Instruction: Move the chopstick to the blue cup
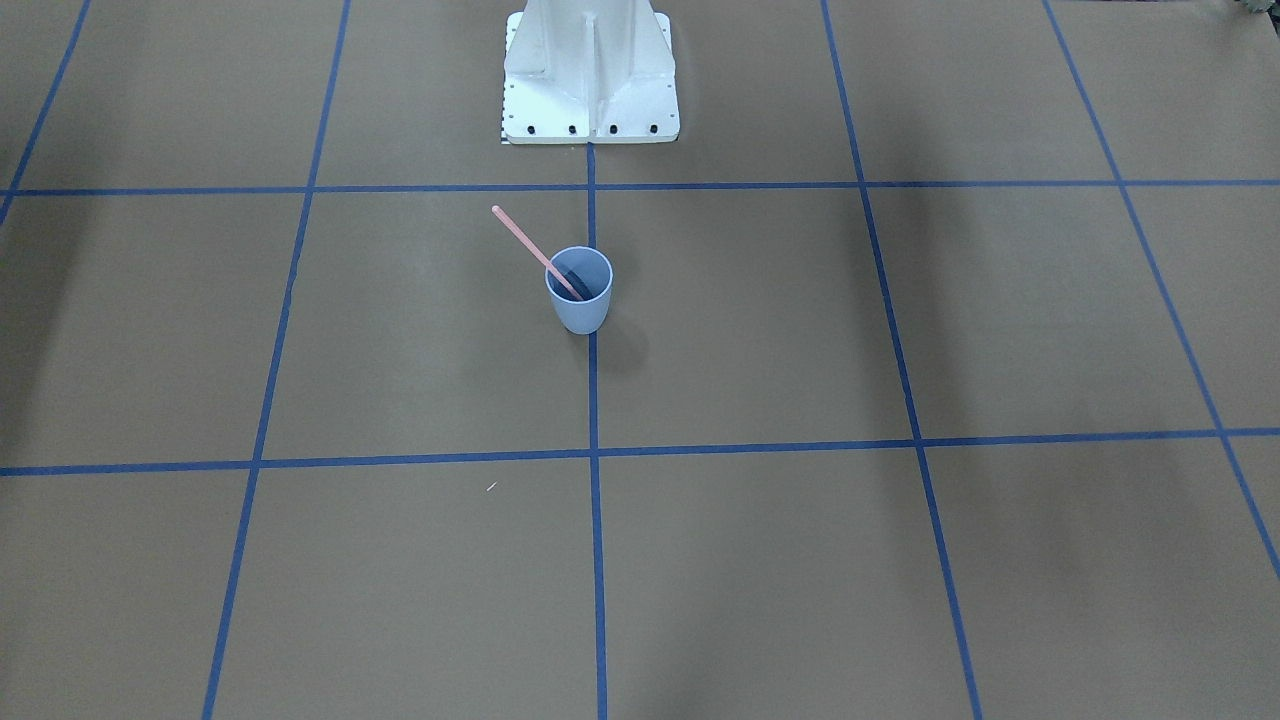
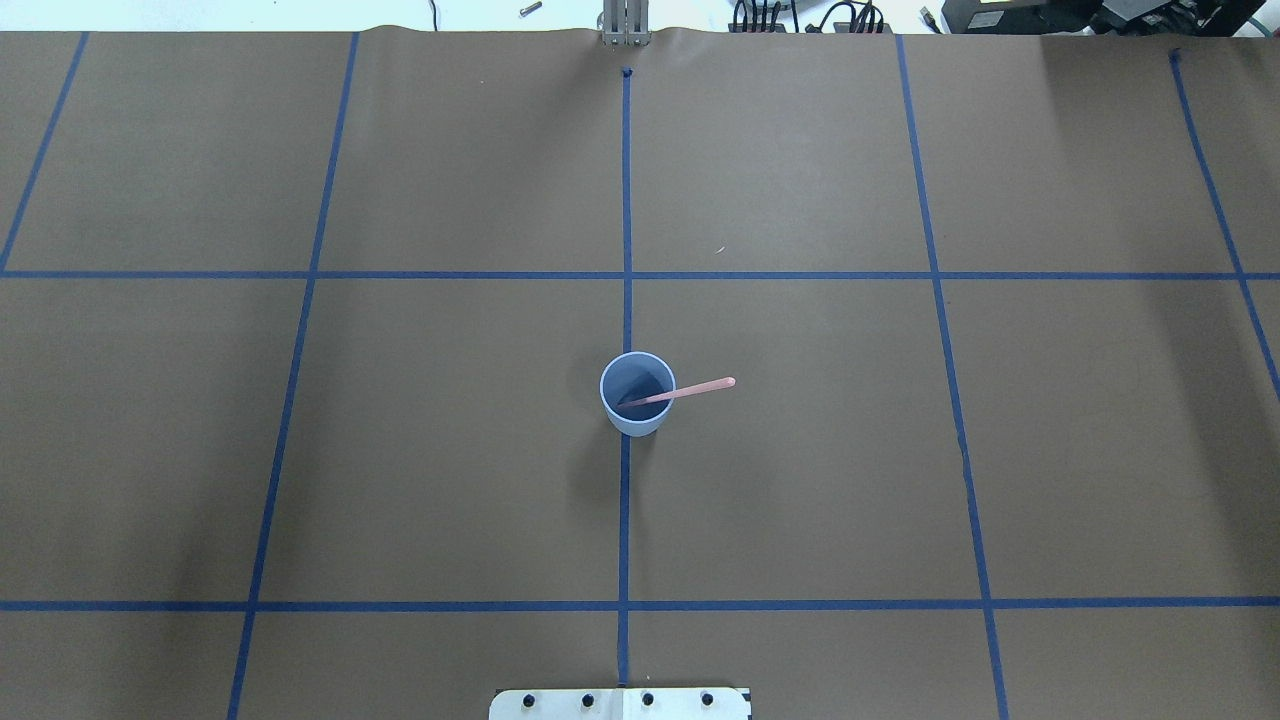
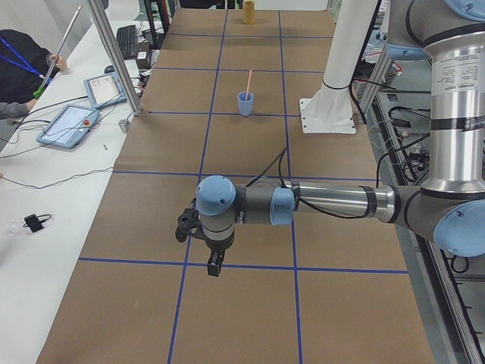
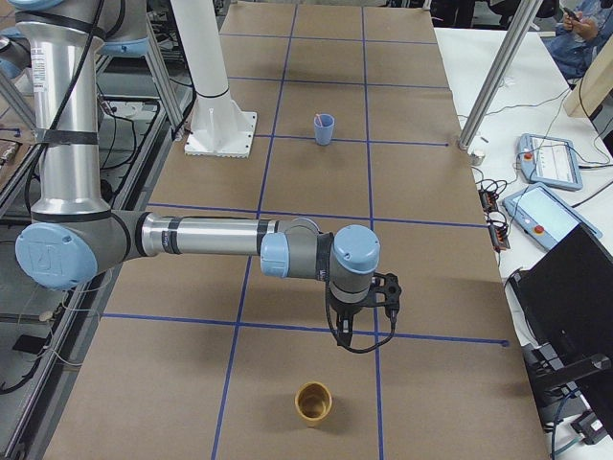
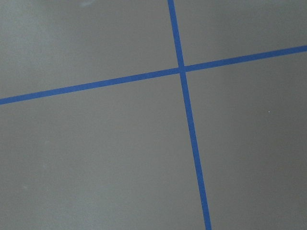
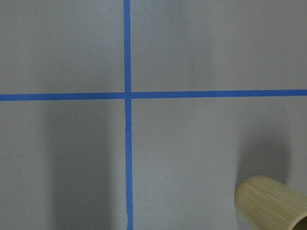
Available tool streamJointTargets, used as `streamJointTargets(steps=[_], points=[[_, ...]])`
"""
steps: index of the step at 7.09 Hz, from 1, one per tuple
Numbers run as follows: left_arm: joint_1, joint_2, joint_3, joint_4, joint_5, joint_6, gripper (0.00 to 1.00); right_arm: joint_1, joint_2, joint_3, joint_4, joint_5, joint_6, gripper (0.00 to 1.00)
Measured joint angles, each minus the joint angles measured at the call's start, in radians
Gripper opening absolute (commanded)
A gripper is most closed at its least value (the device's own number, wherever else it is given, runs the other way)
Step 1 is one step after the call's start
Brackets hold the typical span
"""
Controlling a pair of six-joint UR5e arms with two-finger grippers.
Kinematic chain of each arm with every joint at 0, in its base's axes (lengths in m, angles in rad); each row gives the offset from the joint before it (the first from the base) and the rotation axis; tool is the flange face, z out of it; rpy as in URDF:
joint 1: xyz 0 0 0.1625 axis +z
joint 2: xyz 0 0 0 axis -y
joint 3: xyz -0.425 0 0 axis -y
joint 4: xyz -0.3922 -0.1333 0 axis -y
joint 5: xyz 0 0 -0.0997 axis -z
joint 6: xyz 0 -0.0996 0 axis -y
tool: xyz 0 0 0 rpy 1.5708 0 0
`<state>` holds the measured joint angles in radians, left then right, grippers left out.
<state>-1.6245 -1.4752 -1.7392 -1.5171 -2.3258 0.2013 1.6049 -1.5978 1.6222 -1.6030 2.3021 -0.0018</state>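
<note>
The blue cup [image 2: 637, 394] stands upright on the centre tape line, in front of the robot's base; it also shows in the front-facing view [image 1: 579, 290]. The pink chopstick [image 2: 690, 391] stands in it, its lower end in the cup's bottom, leaning on the rim toward the robot's right [image 1: 533, 250]. My left gripper [image 3: 215, 265] shows only in the left side view, far from the cup; I cannot tell if it is open or shut. My right gripper [image 4: 345, 334] shows only in the right side view, likewise far away; its state cannot be told.
A bamboo cup [image 4: 313, 402] stands on the table near my right gripper and shows in the right wrist view [image 6: 271, 201]. The white robot base [image 1: 590, 75] is behind the blue cup. Tablets [image 3: 70, 125] and operators are along the table's far side.
</note>
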Motion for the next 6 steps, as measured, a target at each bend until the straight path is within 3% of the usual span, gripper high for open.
streamJointTargets(steps=[6], points=[[0.0, 0.026, -0.01, -0.001, -0.001, 0.0, 0.99, -0.003, -0.031, 0.011, 0.0, 0.004, 0.0, 1.0]])
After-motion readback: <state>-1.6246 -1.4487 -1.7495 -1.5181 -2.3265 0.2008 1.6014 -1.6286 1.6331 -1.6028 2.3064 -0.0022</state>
